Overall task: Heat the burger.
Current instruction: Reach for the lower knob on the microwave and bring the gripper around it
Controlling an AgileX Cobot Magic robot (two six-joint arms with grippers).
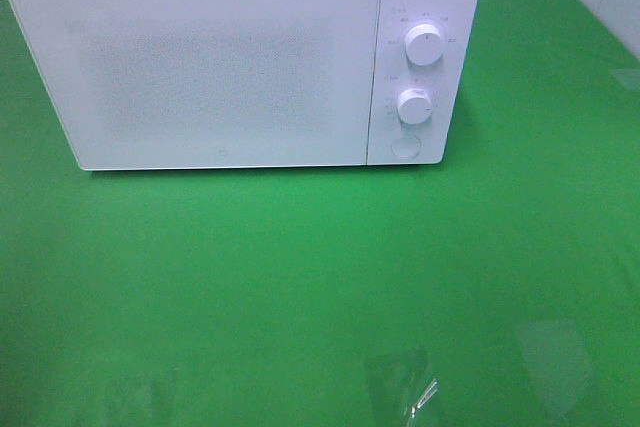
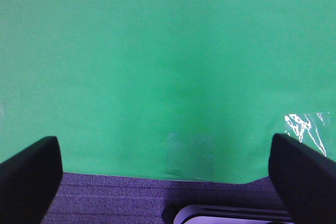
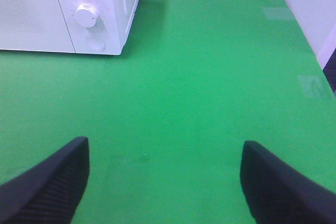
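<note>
Both arms are hanging over the green counter [image 1: 300, 277], the left pincer [image 2: 163, 150] and right pincer [image 3: 164, 148] spread wide and gripping nothing. The white microwave [image 1: 200, 67] is sitting with its door shut. The burger is showing nowhere, possibly hidden inside.

The microwave [image 1: 220, 57] was white all over, its door [image 1: 200, 72] carrying a fine grey speckled dot pattern, its two knobs [image 1: 425, 47] white too. The tablecloth [image 1: 300, 277] was plain bright green. The fingers [image 3: 47, 182] of the right gripper [image 3: 163, 142] were black.
</note>
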